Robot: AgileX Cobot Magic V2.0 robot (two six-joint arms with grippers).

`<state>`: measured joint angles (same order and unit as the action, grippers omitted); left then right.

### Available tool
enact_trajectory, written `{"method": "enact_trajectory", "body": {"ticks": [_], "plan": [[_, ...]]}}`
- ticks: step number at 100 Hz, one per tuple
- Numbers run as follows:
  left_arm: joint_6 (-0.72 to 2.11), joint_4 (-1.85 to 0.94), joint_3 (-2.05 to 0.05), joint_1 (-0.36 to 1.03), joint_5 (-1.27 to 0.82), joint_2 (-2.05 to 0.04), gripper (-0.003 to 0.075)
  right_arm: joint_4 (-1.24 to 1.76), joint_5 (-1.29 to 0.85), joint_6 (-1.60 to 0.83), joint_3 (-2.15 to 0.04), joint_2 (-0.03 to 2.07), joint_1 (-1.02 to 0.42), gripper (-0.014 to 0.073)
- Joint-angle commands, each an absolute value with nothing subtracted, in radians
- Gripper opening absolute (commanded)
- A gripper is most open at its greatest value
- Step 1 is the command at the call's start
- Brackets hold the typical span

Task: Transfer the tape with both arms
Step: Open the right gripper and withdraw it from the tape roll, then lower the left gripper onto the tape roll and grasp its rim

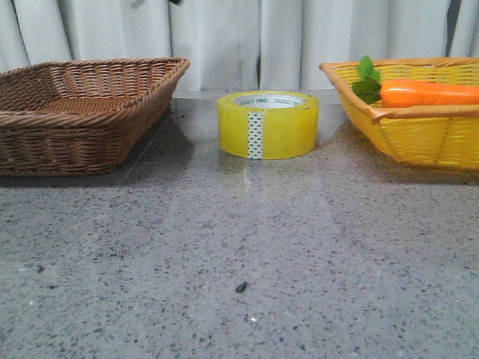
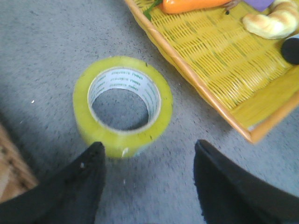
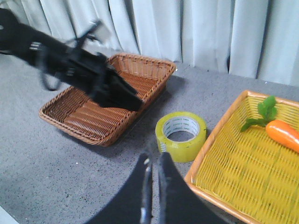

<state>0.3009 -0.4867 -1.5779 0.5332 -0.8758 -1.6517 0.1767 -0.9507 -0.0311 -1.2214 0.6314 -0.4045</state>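
Grey speckled table [image 1: 239,247] with white curtains [image 1: 224,37] behind. The tape [image 1: 268,124], a wide translucent yellow roll with a white dotted strip on its side and a pale printed core, lies flat between a brown basket [image 1: 82,112] and a yellow basket [image 1: 419,134] holding a carrot [image 1: 426,94]. The left gripper [image 2: 147,158] hangs above the tape, its fingers spread wide. The right gripper [image 3: 153,172] is pinched closed, empty, away from the roll.

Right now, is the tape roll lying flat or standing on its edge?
Lying flat. The tape rests on the table with its core hole facing up, visible from above in the left wrist view.
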Motion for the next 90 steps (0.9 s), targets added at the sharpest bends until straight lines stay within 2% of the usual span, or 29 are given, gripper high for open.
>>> {"method": "enact_trajectory", "body": {"ticks": [1,16,34,90], "plan": [[0.242,-0.487,-1.730,0.541,-0.879,-1.722,0.0388,0.165,-0.882,-0.011,-1.236,0.608,-0.404,-0.0056],[0.230,-0.472,-1.856,0.541,-0.881,-1.846,0.0401,0.165,-0.956,0.018,-1.238,0.606,-0.404,-0.0056],[0.230,-0.437,-1.868,0.541,-0.814,-1.906,0.0497,0.165,-0.987,0.045,-1.238,0.606,-0.404,-0.0056],[0.232,-0.394,-1.864,0.555,-0.785,-2.029,0.0494,0.163,-0.989,0.045,-1.238,0.608,-0.404,-0.0056]]}}
